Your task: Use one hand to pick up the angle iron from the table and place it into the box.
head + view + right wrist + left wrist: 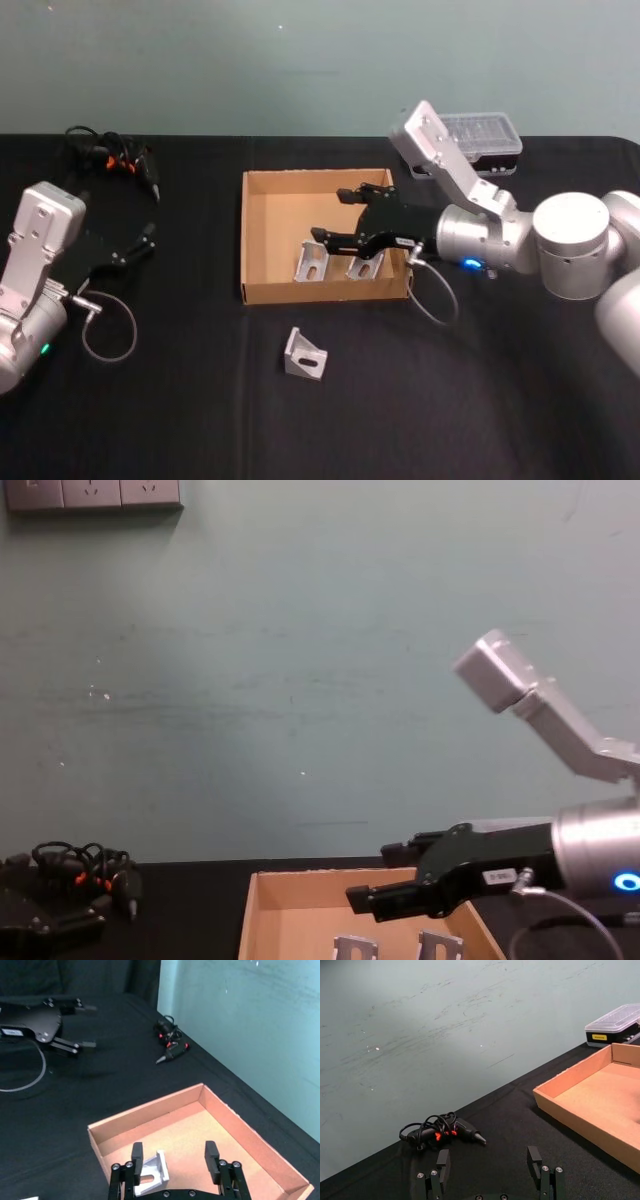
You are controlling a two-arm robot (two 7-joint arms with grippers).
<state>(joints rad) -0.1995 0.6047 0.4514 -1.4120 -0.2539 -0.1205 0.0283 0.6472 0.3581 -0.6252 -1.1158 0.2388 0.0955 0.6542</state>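
Nearest on the black counter (pixel 470 420), a loose angle iron (pixel 305 353) is lying by itself, just in front of the box (pixel 320 292) and outside its front wall. The shallow cardboard box is holding two more angle irons, one (pixel 313 263) beside the other (pixel 363 265), both sitting close to the front wall with their slotted faces turned toward the robot. The right gripper (pixel 335 215) is reaching in from the right and hovering over the inside of the box, above those two pieces, with its fingers spread wide apart and nothing between them. Off to the left, well apart from the box, the left gripper (pixel 140 242) is sitting low over the counter, its fingers likewise spread and gripping nothing. Farther back, a black cabled tool (pixel 110 155) with orange marks is lying at the left rear, and a black case with a clear lid (pixel 485 135) is sitting behind the right arm.
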